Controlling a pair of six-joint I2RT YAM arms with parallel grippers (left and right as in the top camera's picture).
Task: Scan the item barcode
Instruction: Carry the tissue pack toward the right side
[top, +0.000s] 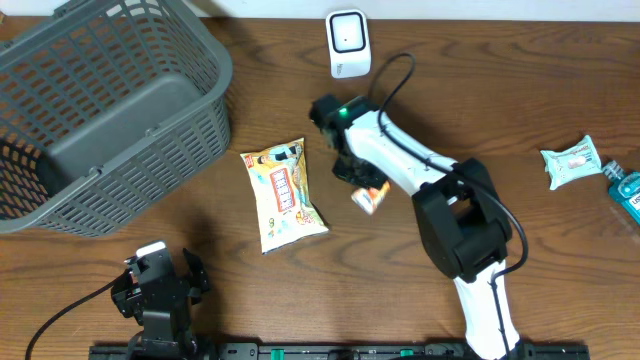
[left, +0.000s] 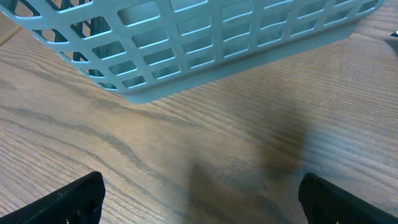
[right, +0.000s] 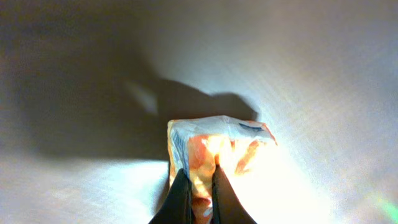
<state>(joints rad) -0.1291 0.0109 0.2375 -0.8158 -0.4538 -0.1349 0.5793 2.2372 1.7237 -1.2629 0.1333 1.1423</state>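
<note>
Right gripper (right: 199, 182) pinches tight on the orange packet (right: 214, 146), which juts toward twelve o'clock; left gripper (left: 199, 199) gapes wide, empty.

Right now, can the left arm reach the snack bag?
Probably yes: the left gripper is open, only bare table lies between it and the snack bag, and the right gripper holds a small packet beside it.

I count three packets: yellow packet (top: 283, 195), orange-white packet (top: 366, 200), green packet (top: 572, 163); one grey plastic basket (top: 180, 130); one white boxy scanner (top: 348, 42); one blue container (top: 628, 192).
</note>
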